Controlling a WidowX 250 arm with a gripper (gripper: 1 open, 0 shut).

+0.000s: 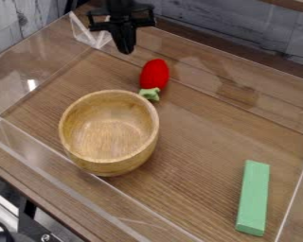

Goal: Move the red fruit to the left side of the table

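Observation:
The red fruit [154, 75], a small strawberry shape with a pale green stem end pointing toward the bowl, lies on the brown wooden table [223, 132] just behind the bowl's right rim. My dark gripper [124, 44] hangs point-down at the back of the table, up and to the left of the fruit, a short gap away from it. Its fingers are pressed together with nothing between them.
A round light wooden bowl [109, 130] stands empty at the front left. A flat green block [253, 197] lies near the front right corner. Low clear acrylic walls [41, 57] border the table on all sides.

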